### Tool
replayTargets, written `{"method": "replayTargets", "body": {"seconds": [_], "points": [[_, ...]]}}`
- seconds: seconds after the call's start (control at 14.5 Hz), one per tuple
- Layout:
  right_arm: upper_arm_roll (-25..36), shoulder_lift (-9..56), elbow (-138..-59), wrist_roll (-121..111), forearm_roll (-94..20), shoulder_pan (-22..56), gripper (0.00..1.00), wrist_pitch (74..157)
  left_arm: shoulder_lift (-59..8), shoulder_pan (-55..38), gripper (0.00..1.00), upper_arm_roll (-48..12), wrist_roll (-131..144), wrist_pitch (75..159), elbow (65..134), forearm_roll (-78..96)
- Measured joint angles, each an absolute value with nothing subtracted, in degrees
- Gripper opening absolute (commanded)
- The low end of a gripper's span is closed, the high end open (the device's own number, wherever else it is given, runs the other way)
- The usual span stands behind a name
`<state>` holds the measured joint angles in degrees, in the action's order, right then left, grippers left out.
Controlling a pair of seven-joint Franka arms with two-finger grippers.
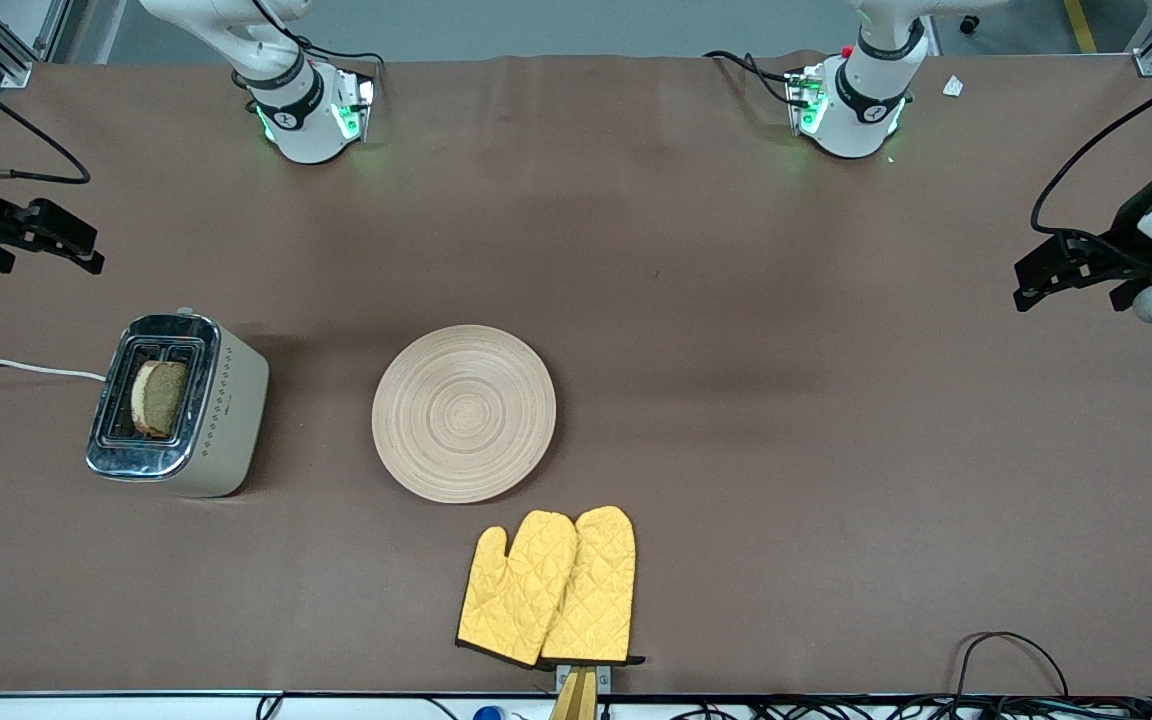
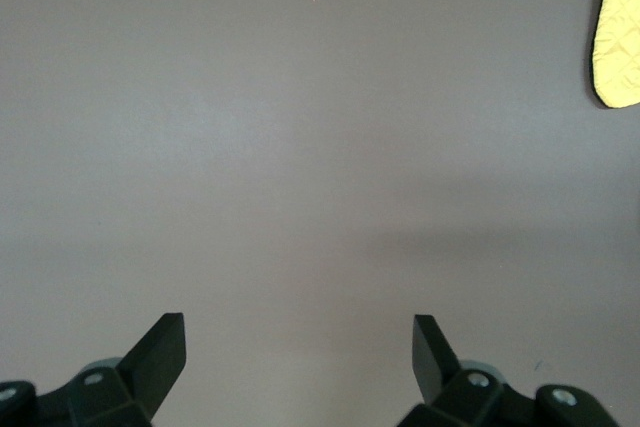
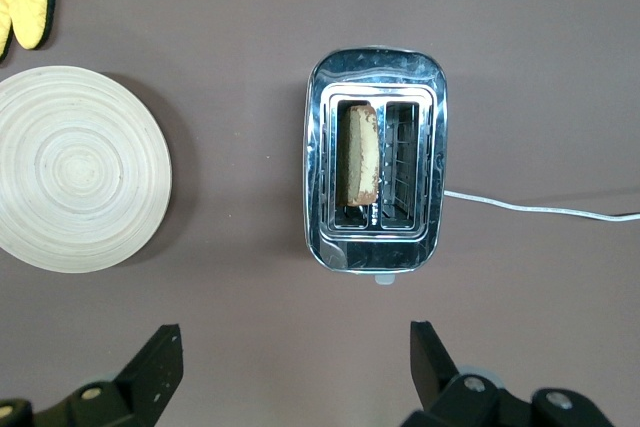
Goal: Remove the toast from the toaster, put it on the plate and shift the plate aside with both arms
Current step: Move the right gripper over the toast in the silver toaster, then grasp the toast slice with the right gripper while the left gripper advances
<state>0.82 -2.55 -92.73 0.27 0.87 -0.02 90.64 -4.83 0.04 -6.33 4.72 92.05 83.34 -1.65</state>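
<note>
The toast (image 1: 158, 397) stands upright in one slot of a silver toaster (image 1: 176, 405) toward the right arm's end of the table; it also shows in the right wrist view (image 3: 358, 152). The round wooden plate (image 1: 464, 412) lies bare beside the toaster, mid-table, and shows in the right wrist view (image 3: 80, 167). My right gripper (image 1: 61, 248) hangs open and empty in the air at the table's edge (image 3: 295, 357). My left gripper (image 1: 1056, 275) hangs open and empty over bare table at the left arm's end (image 2: 298, 352).
Two yellow quilted oven mitts (image 1: 551, 587) lie nearer the front camera than the plate, by the table's front edge. The toaster's white cord (image 1: 16, 367) runs off the right arm's end. Black cables (image 1: 1011, 660) lie at the front edge.
</note>
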Motion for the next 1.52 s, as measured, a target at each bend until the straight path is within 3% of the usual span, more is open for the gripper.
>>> {"method": "replayTargets", "body": {"seconds": [0.34,0.83,1.52], "points": [[1.48,0.82,-94.93,0.24,0.58,-1.17,1.0,95.31,-5.91,0.45,1.0,-6.34,4.56,90.49,83.59,1.63],[1.57,9.01,-97.43,-3.5,0.26,-1.94,1.0,103.66,-14.28,0.23,1.0,-6.46,4.56,90.19,84.19,13.61],[1.81,15.3,-102.12,-9.17,0.26,-4.31,0.98,114.36,-11.01,-0.46,1.0,-7.31,5.74,89.68,82.59,7.98]]}}
